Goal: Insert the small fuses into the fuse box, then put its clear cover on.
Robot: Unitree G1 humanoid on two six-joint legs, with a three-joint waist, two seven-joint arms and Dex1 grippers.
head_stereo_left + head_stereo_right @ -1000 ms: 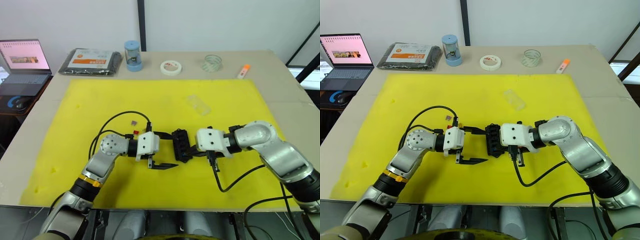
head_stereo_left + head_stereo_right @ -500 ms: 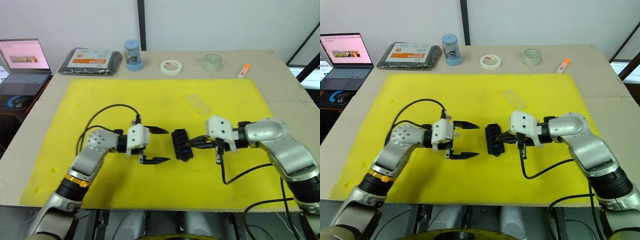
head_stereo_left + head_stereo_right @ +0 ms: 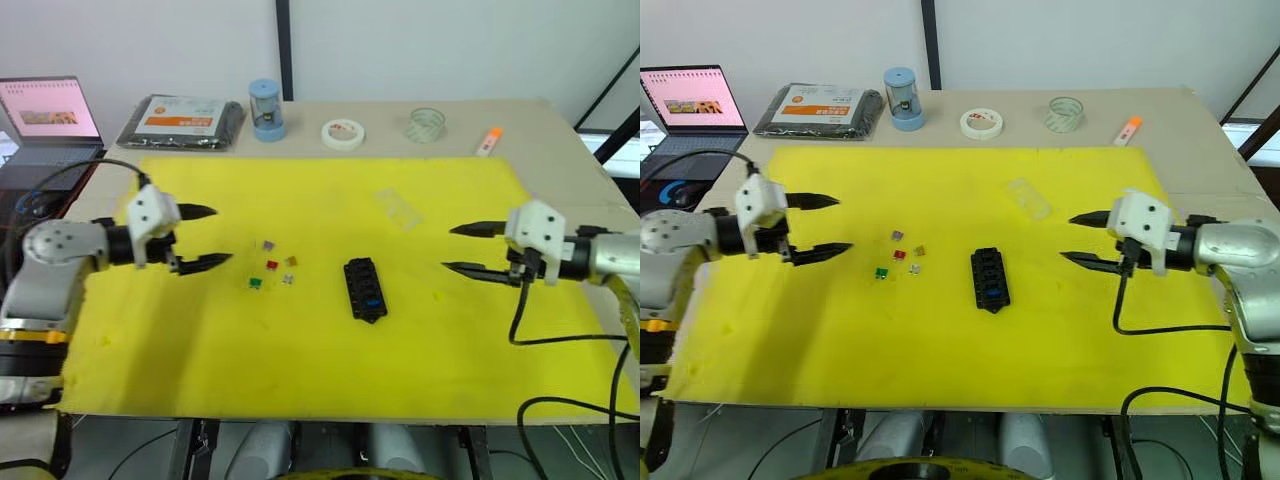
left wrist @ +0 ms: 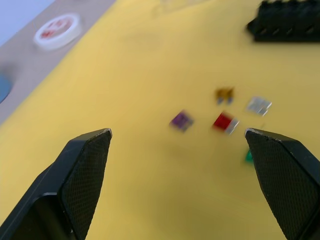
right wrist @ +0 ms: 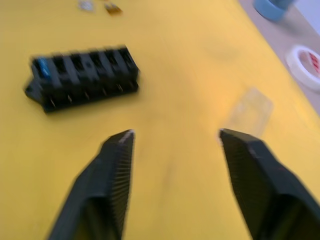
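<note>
The fuse box (image 3: 989,279) lay mid-mat on the yellow mat (image 3: 940,340), with one blue fuse (image 3: 988,295) seated near its front end and the other slots looking empty. Five fuses (image 3: 898,254) were loose just to its left: purple, brown, red, grey, green. The clear cover (image 3: 1028,198) was well apart behind the box, not yet fitted. The left end effector (image 3: 808,227) hung wide and empty at the mat's left edge; the right end effector (image 3: 1087,239) hung wide and empty out right. By my read, the task was barely begun: five insertions and the cover were left.
</note>
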